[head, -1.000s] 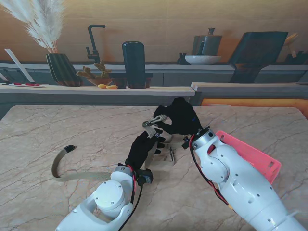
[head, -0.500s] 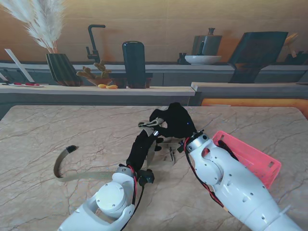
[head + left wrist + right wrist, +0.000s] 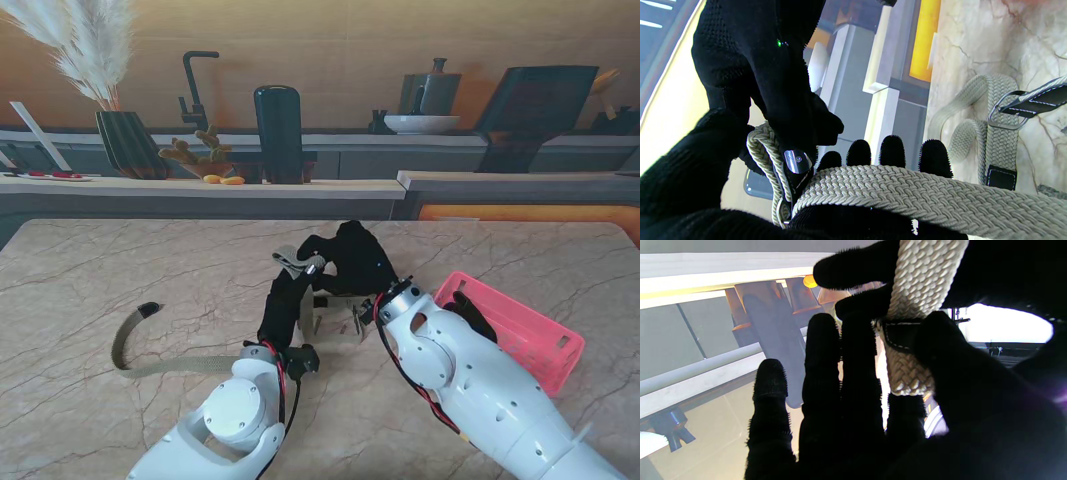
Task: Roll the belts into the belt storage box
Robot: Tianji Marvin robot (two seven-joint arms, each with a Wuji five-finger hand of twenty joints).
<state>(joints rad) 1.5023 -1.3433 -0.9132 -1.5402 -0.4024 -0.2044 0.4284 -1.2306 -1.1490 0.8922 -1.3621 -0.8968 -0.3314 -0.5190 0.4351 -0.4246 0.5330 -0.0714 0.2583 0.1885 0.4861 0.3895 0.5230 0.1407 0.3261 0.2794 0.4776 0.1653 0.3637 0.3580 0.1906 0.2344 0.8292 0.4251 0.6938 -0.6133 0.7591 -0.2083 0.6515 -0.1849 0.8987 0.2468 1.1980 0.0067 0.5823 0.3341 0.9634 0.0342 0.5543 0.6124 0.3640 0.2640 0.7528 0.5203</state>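
A beige woven belt (image 3: 165, 367) trails over the marble table (image 3: 120, 270) from the left and rises into my two black-gloved hands. My left hand (image 3: 285, 305) is open, and the strap lies across that hand's fingers (image 3: 892, 150). My right hand (image 3: 355, 258) pinches the belt's raised end (image 3: 290, 262) between thumb and fingers, at the black leather tab (image 3: 900, 335). A second beige belt (image 3: 335, 322) with a metal buckle (image 3: 1005, 115) lies on the table under the hands. The pink storage box (image 3: 530, 330) sits to the right, partly hidden by my right arm.
A counter runs along the table's far edge with a dark vase of pampas grass (image 3: 125, 140), a black cylinder (image 3: 278, 132), a bowl (image 3: 420, 123) and a black faucet (image 3: 195, 90). The belt's black tip (image 3: 147, 309) curls on the table at the left.
Both hands have shifted left, carrying the belt's end with them. My right arm has moved left and uncovered more of the pink box.
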